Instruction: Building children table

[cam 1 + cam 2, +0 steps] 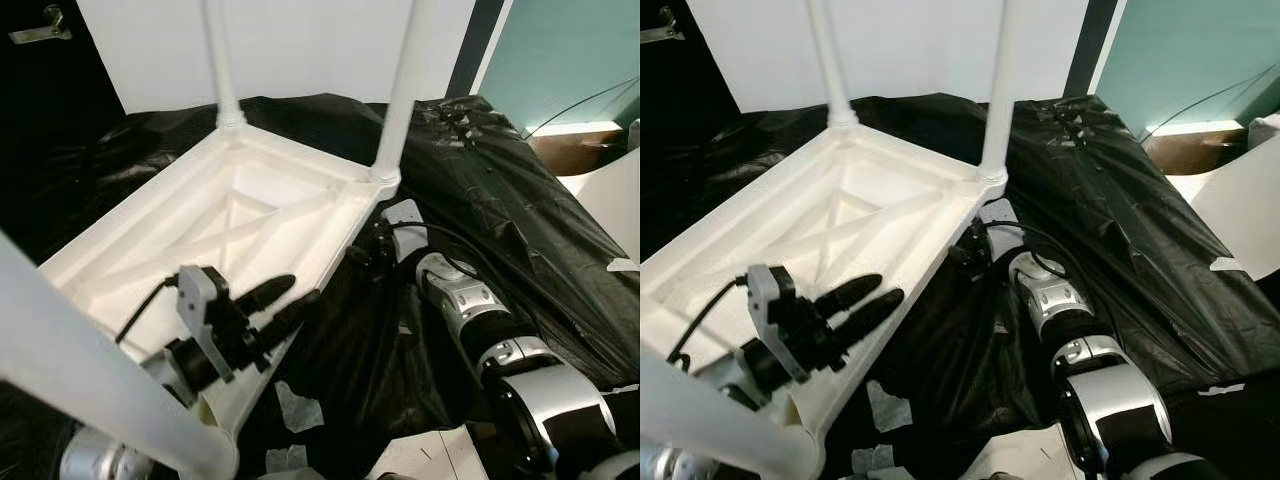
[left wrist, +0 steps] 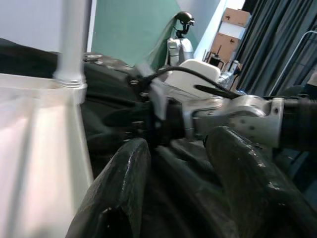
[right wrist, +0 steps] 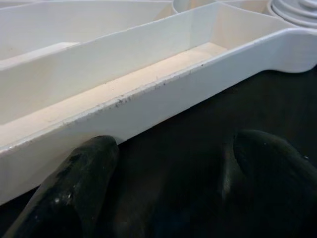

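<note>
A white plastic children's table point(image 1: 200, 215) lies upside down on black sheeting, its ribbed underside facing up. Two white legs stand in the far corners, the far left leg point(image 1: 222, 60) and the far right leg point(image 1: 400, 90). A third leg point(image 1: 90, 370) crosses the near left foreground. My left gripper point(image 1: 295, 293) hovers over the table's near right rim, open and holding nothing; the left wrist view looks between its fingers point(image 2: 119, 188). My right gripper point(image 1: 365, 250) is low against the outer side of the right rim point(image 3: 148, 99), open, one finger point(image 3: 69, 183) close to the wall.
Black plastic sheeting point(image 1: 500, 200) covers the work table under the children's table, with scraps of white tape point(image 1: 295, 405) near me. A white board point(image 1: 300, 40) stands behind the table. White panels point(image 1: 610, 200) lie at the right. Another humanoid robot point(image 2: 179, 39) stands far off.
</note>
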`<state>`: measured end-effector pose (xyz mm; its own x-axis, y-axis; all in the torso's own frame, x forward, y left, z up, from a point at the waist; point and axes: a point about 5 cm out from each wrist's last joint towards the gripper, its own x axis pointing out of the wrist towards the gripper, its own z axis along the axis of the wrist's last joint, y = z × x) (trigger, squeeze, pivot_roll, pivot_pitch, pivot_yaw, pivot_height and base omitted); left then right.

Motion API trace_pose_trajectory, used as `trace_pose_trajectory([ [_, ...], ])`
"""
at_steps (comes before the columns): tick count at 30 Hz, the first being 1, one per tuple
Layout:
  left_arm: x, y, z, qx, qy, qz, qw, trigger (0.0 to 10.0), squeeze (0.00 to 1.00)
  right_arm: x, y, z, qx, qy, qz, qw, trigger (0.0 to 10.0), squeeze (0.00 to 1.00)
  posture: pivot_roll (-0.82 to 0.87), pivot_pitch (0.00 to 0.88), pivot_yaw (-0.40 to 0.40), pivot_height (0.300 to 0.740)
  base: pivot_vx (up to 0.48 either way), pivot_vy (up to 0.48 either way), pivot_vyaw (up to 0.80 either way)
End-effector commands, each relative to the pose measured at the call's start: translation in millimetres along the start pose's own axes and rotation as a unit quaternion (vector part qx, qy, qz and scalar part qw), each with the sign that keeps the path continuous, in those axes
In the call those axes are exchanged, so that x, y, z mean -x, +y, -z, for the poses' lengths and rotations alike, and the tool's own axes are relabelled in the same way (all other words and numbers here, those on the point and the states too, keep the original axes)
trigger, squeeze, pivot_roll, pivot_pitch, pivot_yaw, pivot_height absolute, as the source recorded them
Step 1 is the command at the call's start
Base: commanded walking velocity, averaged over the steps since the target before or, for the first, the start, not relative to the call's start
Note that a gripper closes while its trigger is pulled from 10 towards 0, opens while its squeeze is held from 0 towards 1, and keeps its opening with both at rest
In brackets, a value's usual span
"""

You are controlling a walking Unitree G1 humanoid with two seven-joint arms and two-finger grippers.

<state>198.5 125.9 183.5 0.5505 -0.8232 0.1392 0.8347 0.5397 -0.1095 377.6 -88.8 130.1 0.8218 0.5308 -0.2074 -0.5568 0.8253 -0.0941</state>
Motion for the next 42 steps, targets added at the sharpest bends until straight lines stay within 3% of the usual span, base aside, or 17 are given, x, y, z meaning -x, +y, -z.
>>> trace_pose_trajectory([
  [1, -3.9, -8.2, 1, 0.001, 0.001, 0.003, 1.000, 10.0, 0.00, -7.2, 15.2, -5, 0.007, -0.009, -0.040, 0.999, 10.0, 0.00, 0.14, 0.112, -0.061, 0.740, 0.000, 0.000, 0.00],
  [7, -5.2, -5.5, -1, -0.013, 0.002, -0.060, 0.998, 10.0, 0.00, -9.5, 13.5, -10, 0.013, -0.015, -0.042, 0.999, 10.0, 0.00, 0.16, 0.114, -0.072, 0.740, 0.000, 0.000, 0.00],
  [10, 5.6, -0.7, -5, -0.024, 0.005, -0.131, 0.991, 10.0, 0.00, -7.3, 4.9, -11, 0.017, -0.016, -0.029, 0.999, 10.0, 0.00, 0.16, 0.115, -0.072, 0.740, 0.000, 0.000, 0.00],
  [15, 15.3, 0.6, -8, -0.024, 0.000, -0.177, 0.984, 10.0, 0.00, -4.7, -0.1, -9, 0.019, -0.014, -0.023, 0.999, 10.0, 0.00, 0.16, 0.113, -0.074, 0.740, 0.000, 0.000, 0.00],
  [20, 29.5, -2.9, -7, -0.008, -0.008, -0.249, 0.968, 10.0, 0.00, 0.1, -4.0, 2, 0.022, -0.002, -0.024, 0.999, 10.0, 0.00, 0.17, 0.108, -0.073, 0.740, 0.000, 0.000, 0.00],
  [21, 33.7, -5.3, -4, 0.013, -0.014, -0.266, 0.964, 10.0, 0.00, 1.2, -4.6, 5, 0.021, 0.002, -0.024, 0.999, 10.0, 0.00, 0.17, 0.107, -0.070, 0.740, 0.000, 0.000, 0.00],
  [24, 36.8, -7.2, -2, 0.022, -0.019, -0.278, 0.960, 10.0, 0.00, 1.8, -4.8, 7, 0.020, 0.004, -0.023, 1.000, 10.0, 0.00, 0.17, 0.106, -0.067, 0.740, 0.000, 0.000, 0.00],
  [28, 37.1, -10.8, 3, 0.040, -0.019, -0.281, 0.959, 10.0, 0.00, 1.6, -4.3, 8, 0.019, 0.005, -0.023, 1.000, 10.0, 0.00, 0.17, 0.103, -0.063, 0.740, 0.000, 0.000, 0.00],
  [32, 35.2, -16.7, 8, 0.051, -0.011, -0.260, 0.964, 10.0, 0.00, 1.7, -5.9, 8, 0.017, 0.005, -0.017, 1.000, 10.0, 0.00, 0.17, 0.103, -0.061, 0.740, 0.000, 0.000, 0.00],
  [33, 32.8, -23.0, 10, 0.057, -0.009, -0.235, 0.970, 10.0, 0.00, 1.9, -6.8, 8, 0.015, 0.005, -0.014, 1.000, 10.0, 0.00, 0.17, 0.104, -0.060, 0.740, 0.000, 0.000, 0.00],
  [36, 21.8, -34.9, 20, 0.084, 0.006, -0.184, 0.979, 10.0, 0.00, 0.5, -6.6, 6, 0.010, 0.001, -0.010, 1.000, 10.0, 0.00, 0.17, 0.104, -0.059, 0.740, 0.000, 0.000, 0.00],
  [42, -7.3, -29.9, 35, 0.082, 0.035, -0.150, 0.985, 10.0, 0.00, -7.1, 3.7, -6, -0.028, -0.025, -0.027, 0.999, 10.0, 0.00, 0.18, 0.098, -0.053, 0.740, 0.000, 0.000, 0.00],
])
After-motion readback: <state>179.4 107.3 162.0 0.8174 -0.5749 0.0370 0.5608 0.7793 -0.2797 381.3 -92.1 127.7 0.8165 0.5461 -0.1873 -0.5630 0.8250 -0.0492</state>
